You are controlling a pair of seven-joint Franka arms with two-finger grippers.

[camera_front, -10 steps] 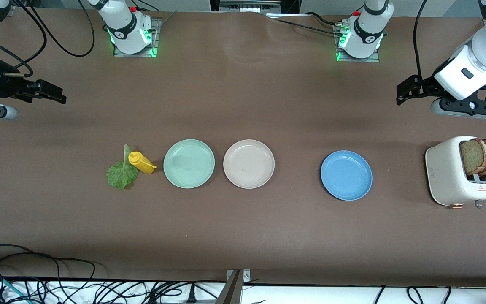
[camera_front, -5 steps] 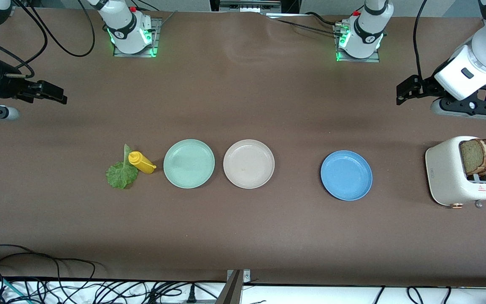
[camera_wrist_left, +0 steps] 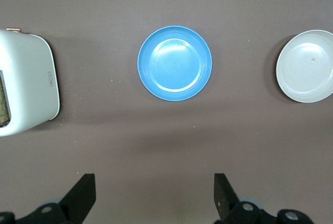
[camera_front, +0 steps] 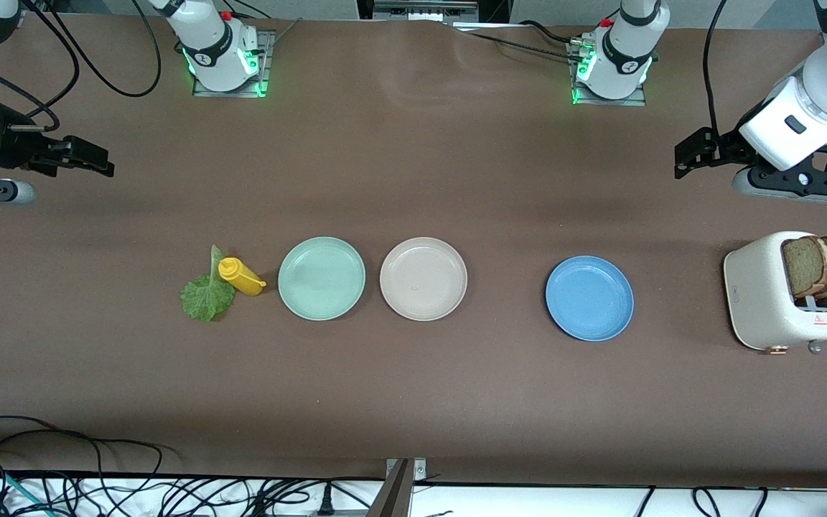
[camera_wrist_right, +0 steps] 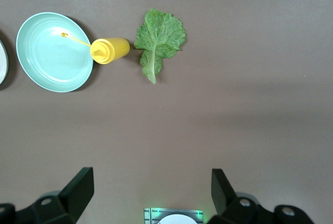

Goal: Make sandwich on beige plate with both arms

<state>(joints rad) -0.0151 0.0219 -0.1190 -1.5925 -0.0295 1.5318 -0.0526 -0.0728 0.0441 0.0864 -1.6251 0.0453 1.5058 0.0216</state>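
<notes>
The beige plate (camera_front: 423, 278) lies bare in the middle of the table, beside a mint-green plate (camera_front: 321, 278); the left wrist view also shows the beige plate (camera_wrist_left: 305, 66). Two bread slices (camera_front: 815, 267) stand upright in a white toaster (camera_front: 769, 305) at the left arm's end. A lettuce leaf (camera_front: 207, 296) lies flat toward the right arm's end, and the right wrist view shows this lettuce leaf (camera_wrist_right: 157, 39) too. My left gripper (camera_front: 688, 154) (camera_wrist_left: 154, 182) hangs open over bare table. My right gripper (camera_front: 94, 158) (camera_wrist_right: 152, 177) is open and holds nothing, over bare table at its own end.
A yellow mustard bottle (camera_front: 240, 276) lies on its side between the lettuce and the mint-green plate, its nozzle toward that plate. A blue plate (camera_front: 589, 298) sits between the beige plate and the toaster. Cables run along the table edge nearest the front camera.
The right arm's wrist has stayed still; both grippers stay open and nothing on the table has moved.
</notes>
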